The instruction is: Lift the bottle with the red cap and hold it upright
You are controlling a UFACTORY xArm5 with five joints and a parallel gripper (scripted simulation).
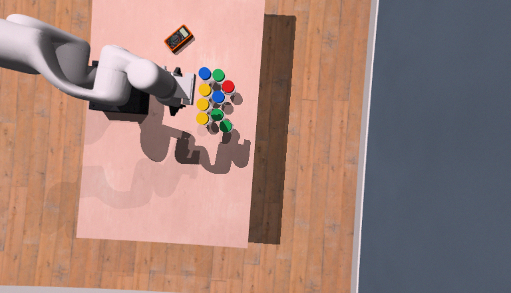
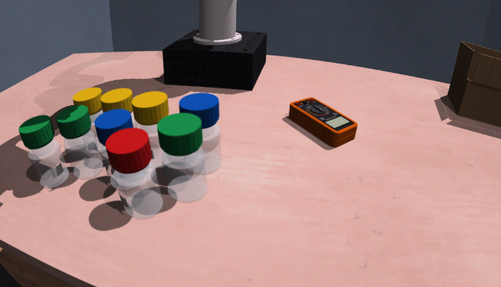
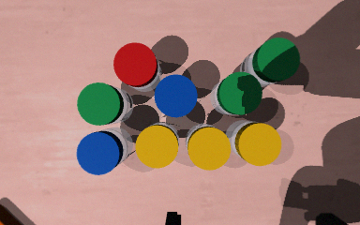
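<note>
The red-capped bottle [image 1: 227, 86] stands upright on the far side of a tight cluster of clear bottles; it also shows in the exterior view [image 2: 128, 150] and the wrist view [image 3: 135, 64]. A green-capped bottle [image 3: 98, 103] and a blue-capped bottle [image 3: 175, 96] stand right beside it. A row of three yellow-capped bottles [image 1: 202, 104] lies between it and my gripper. My gripper [image 1: 176, 91] hovers above the table on the near side of the yellow row, open and empty. Two fingertips show at the bottom edge of the wrist view.
Another blue-capped bottle [image 1: 204, 73] and two more green-capped bottles [image 1: 217, 114] [image 1: 225, 125] complete the cluster, all upright. An orange multimeter [image 1: 179, 38] lies apart on the table. My black base [image 2: 214, 59] stands behind the bottles. A brown box [image 2: 476, 82] sits at the far right.
</note>
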